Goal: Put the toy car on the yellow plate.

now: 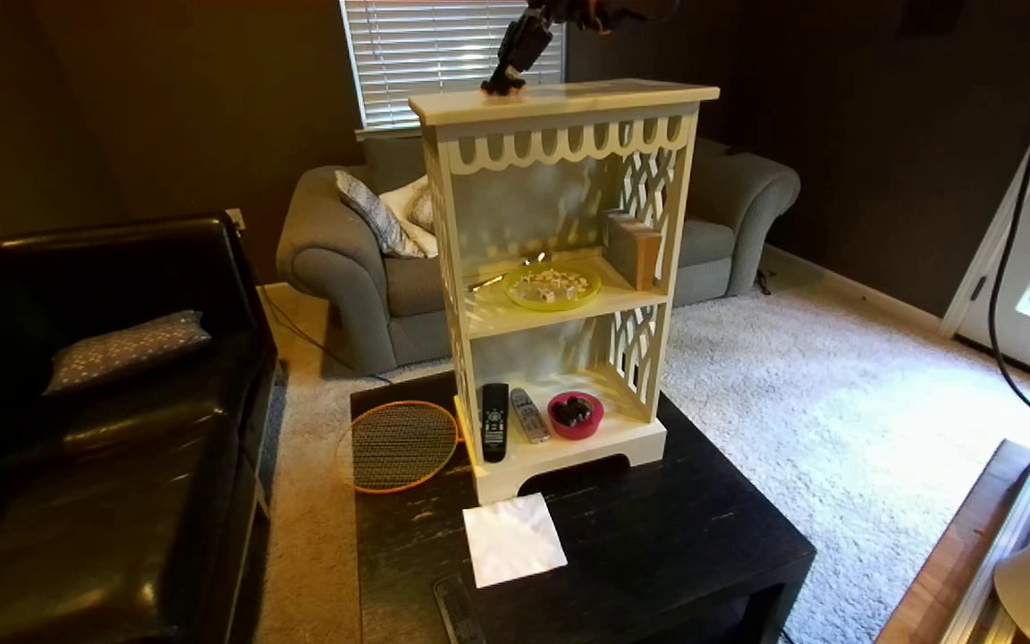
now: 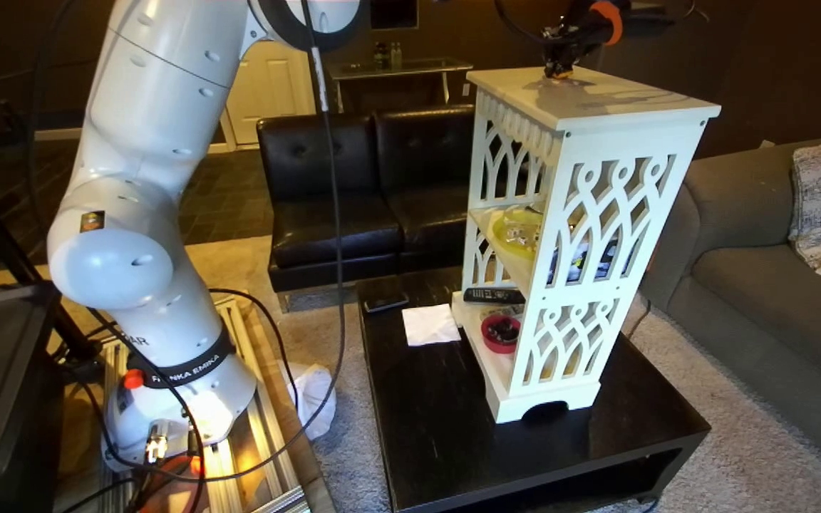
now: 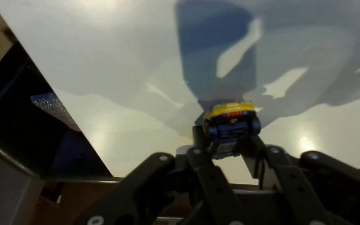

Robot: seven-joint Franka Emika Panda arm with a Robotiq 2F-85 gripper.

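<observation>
The toy car (image 3: 232, 120) is small and dark with a yellow and red band. It sits between the fingertips of my gripper (image 3: 227, 137) in the wrist view, and the fingers are shut on it. The gripper also shows in both exterior views (image 1: 503, 87) (image 2: 560, 65), pointing down at the top of the white shelf (image 1: 604, 100). The car is at or just above that top; I cannot tell whether it touches. The yellow plate (image 1: 560, 306) lies on the middle shelf level, with small pale pieces on it. It also shows in an exterior view (image 2: 502, 229), partly hidden by the side panel.
A box (image 1: 643, 255) stands right of the plate. A black remote (image 1: 494, 422), a grey remote (image 1: 529, 416) and a reddish-pink bowl (image 1: 576, 427) are on the bottom level. A scalloped trim (image 1: 569, 148) hangs under the top. The shelf stands on a black table (image 2: 446, 427).
</observation>
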